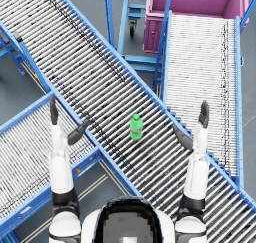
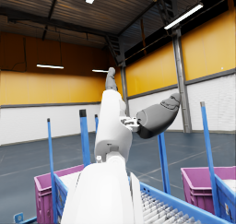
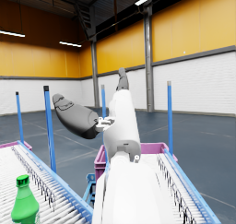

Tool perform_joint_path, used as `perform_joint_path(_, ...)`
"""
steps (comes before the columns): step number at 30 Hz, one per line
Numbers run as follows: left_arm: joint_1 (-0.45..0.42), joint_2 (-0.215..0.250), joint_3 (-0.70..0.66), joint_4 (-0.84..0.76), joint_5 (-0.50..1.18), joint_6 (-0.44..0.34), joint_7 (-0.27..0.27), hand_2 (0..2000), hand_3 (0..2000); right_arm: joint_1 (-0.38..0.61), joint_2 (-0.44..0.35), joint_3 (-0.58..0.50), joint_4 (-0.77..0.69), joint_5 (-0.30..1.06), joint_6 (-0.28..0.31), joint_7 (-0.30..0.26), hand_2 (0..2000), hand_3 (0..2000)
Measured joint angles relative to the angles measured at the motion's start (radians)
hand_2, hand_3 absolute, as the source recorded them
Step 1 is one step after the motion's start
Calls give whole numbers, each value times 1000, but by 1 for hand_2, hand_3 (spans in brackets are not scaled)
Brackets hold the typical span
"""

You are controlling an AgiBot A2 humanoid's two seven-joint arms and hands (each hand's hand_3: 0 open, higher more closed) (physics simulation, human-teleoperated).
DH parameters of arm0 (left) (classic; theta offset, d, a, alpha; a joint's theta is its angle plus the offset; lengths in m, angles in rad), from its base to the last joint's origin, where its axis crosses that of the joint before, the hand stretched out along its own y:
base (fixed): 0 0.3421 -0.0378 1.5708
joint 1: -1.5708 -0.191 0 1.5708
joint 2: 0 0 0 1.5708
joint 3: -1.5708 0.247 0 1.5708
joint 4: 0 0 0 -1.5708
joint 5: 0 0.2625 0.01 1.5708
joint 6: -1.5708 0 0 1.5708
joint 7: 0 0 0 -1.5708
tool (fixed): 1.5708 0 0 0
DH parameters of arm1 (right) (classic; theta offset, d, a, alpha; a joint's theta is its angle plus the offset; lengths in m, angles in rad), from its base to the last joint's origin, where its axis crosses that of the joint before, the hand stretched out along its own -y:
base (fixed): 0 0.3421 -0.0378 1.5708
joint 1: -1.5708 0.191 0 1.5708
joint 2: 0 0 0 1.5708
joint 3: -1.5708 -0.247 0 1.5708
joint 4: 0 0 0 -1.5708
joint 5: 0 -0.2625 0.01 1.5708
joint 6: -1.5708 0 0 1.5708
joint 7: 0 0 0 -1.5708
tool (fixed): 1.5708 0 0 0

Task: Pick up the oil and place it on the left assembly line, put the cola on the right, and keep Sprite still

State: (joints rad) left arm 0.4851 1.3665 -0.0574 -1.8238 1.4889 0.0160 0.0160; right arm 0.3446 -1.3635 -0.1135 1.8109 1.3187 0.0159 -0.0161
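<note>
Sprite bottle (image 1: 136, 127) stands upright, cap up, on the rollers of the middle conveyor (image 1: 100, 87). It is between the two raised hands and apart from both. Left hand (image 1: 54, 116) and right hand (image 1: 202, 119) are empty, fingers spread, thumbs turned inward toward the bottle; the right appears slightly nearer. No oil or cola is in view, so neither hand has cause to reach. Farther off, the right line (image 1: 200, 62) runs to a pink bin (image 1: 200, 2).
</note>
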Motion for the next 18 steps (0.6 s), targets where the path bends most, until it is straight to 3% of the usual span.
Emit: perform_joint_path(18, -180, -147, 238, 25, -449, 78, 78, 0, 0, -51, 144, 289, -14, -293, 77, -78, 0, 0)
